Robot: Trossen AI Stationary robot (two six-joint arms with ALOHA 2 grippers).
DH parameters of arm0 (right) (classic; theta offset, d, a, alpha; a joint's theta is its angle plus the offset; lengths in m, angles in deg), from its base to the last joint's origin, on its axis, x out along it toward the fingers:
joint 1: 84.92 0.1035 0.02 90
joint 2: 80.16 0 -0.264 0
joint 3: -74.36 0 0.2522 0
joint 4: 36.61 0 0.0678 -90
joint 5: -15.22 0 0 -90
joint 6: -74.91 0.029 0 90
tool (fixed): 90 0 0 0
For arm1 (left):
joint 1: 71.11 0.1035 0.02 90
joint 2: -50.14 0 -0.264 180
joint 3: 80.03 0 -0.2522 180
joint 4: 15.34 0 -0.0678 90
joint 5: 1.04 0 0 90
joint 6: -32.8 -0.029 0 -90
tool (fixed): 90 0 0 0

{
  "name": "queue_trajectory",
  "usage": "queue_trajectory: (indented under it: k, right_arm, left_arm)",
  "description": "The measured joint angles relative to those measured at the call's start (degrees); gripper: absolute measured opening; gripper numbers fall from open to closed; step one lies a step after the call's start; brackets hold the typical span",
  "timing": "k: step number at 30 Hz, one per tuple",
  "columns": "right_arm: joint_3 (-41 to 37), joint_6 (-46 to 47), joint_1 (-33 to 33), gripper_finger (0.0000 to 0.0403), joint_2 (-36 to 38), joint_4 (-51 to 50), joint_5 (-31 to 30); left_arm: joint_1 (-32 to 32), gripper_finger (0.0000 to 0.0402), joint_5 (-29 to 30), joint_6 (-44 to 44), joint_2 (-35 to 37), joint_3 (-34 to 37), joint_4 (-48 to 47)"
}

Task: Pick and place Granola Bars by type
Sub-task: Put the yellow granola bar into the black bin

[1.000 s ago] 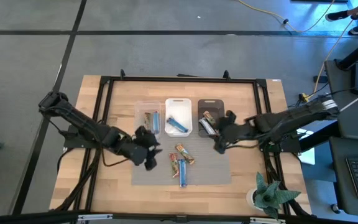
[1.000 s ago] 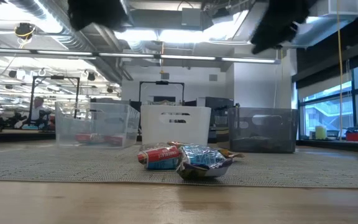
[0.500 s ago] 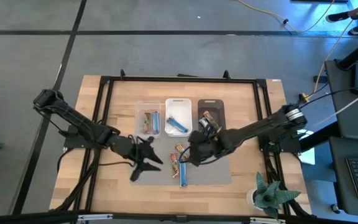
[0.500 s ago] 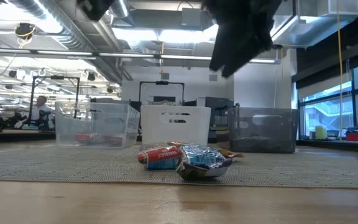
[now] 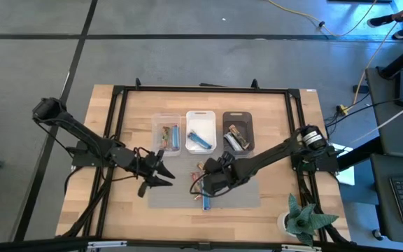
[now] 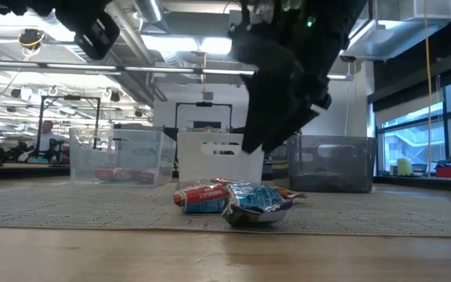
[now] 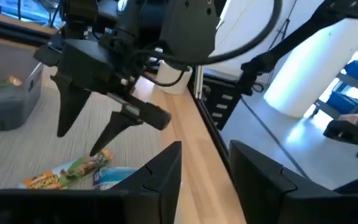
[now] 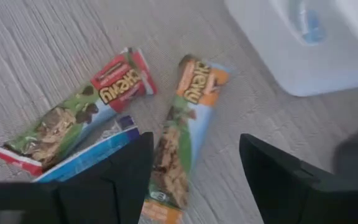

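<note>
Right gripper (image 8: 191, 180), fingers spread, hovers over the orange-and-green wrapped granola bar (image 8: 180, 142); best to straddle its narrow width squarely, avoiding the neighbouring red-green bar (image 8: 79, 112).

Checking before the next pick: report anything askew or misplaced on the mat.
Nothing stands out. Three loose granola bars lie in a jumble on the grey mat, the red-green one overlapping the blue one. The open right gripper hovers over them.

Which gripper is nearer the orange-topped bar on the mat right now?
Right. The right gripper hangs open directly over the orange-topped bar; the left gripper, also open, sits off to the side, beyond the loose bars.
</note>
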Motion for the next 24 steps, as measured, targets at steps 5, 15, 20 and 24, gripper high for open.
queue_trajectory:
  k: [5,15,20,24]
  right_arm:
    - [0.0,-0.1,0.2,0.0241,-1.4,2.0,1.8]
    - [0.0,-3.4,-0.4,0.0270,-1.8,4.1,1.9]
    - [0.0,-4.3,-1.1,0.0304,-1.8,4.2,1.0]
    - [-0.3,-4.4,-1.1,0.0311,-1.8,4.5,0.9]
  left_arm:
    - [0.0,0.0131,0.0,-2.6,-0.4,0.0,0.1]
    - [0.1,0.0132,0.0,-5.0,-0.4,0.0,0.1]
    - [0.1,0.0132,0.0,-5.0,-0.4,0.0,-0.3]
    - [0.1,0.0132,0.0,-5.0,-0.4,0.0,-0.3]
